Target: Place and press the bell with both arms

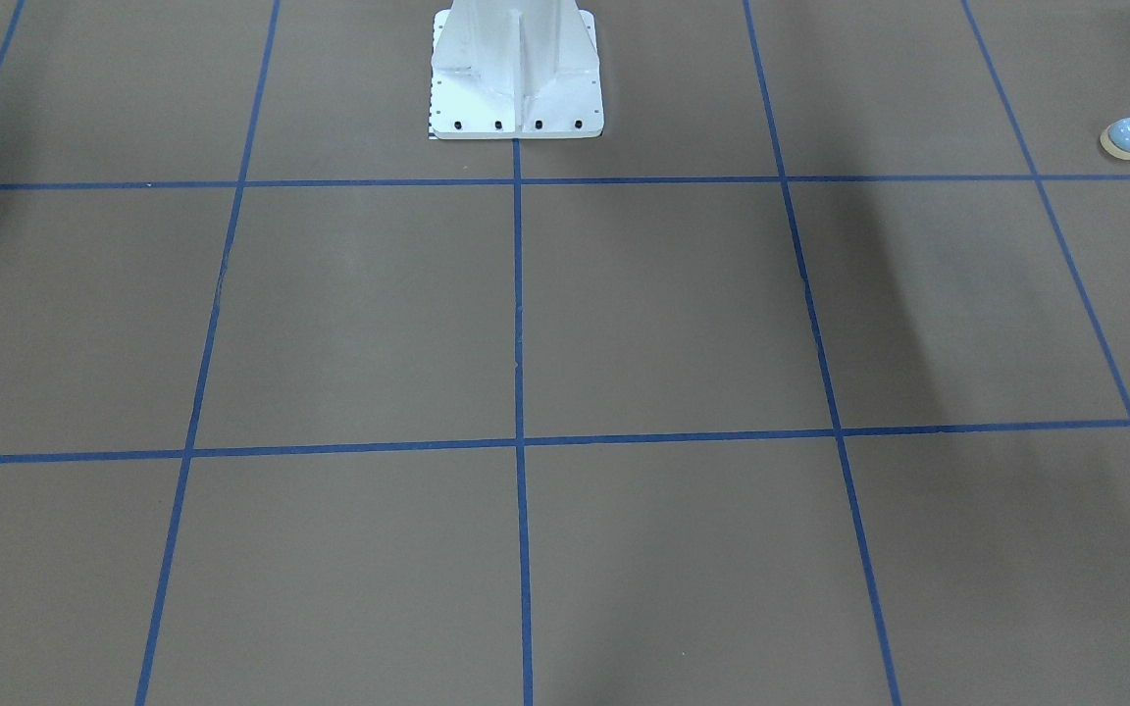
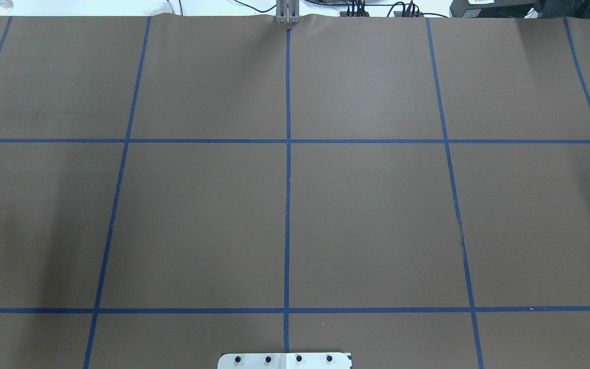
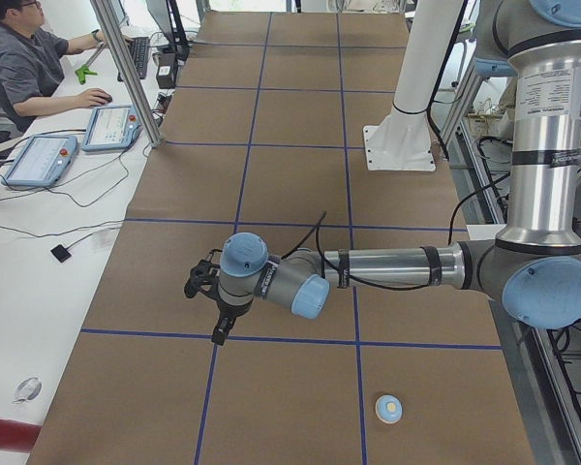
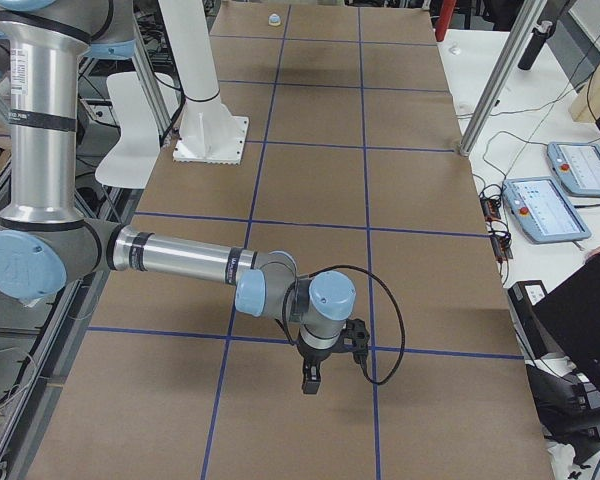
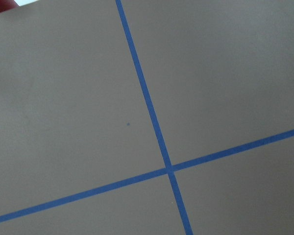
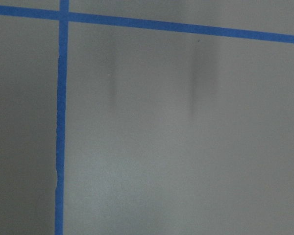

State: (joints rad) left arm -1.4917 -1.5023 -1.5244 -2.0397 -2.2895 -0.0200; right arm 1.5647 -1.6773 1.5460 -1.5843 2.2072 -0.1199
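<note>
**Bell** (image 1: 1126, 137): a small light-blue dome with a cream button on top and a cream base ring. It stands upright on the brown tabletop (image 1: 663, 314). In the front-facing view it sits at the far right edge, at the robot's left end of the tabletop. There it is just on the robot's side of the crosswise blue tape line (image 1: 898, 178) nearest the pedestal. In the left side view the bell (image 3: 388, 409) is in the foreground, near a lengthwise tape line, with nothing touching it.

**Left arm** (image 3: 387, 266): it reaches out level over the tabletop with the wrist turned down. The left pincer (image 3: 217, 336) points down at a tape crossing, well apart from the bell. It shows in the side view only, so I cannot tell whether its jaws are apart or together. The left wrist view shows a tape crossing (image 5: 169, 169) on brown paper.

**Right arm** (image 4: 180, 260): it is stretched level over the opposite end of the tabletop. The right pincer (image 4: 311, 384) hangs downward just beside a crosswise tape line, and here too I cannot tell how its jaws stand. The right wrist view shows two tape lines and two faint upright shadows (image 6: 203, 73).

**Surroundings**: a white pedestal (image 1: 516, 69) stands at the robot's edge of the tabletop. An operator (image 3: 19, 58) sits at a side bench beside two teach pendants (image 3: 111, 126).
</note>
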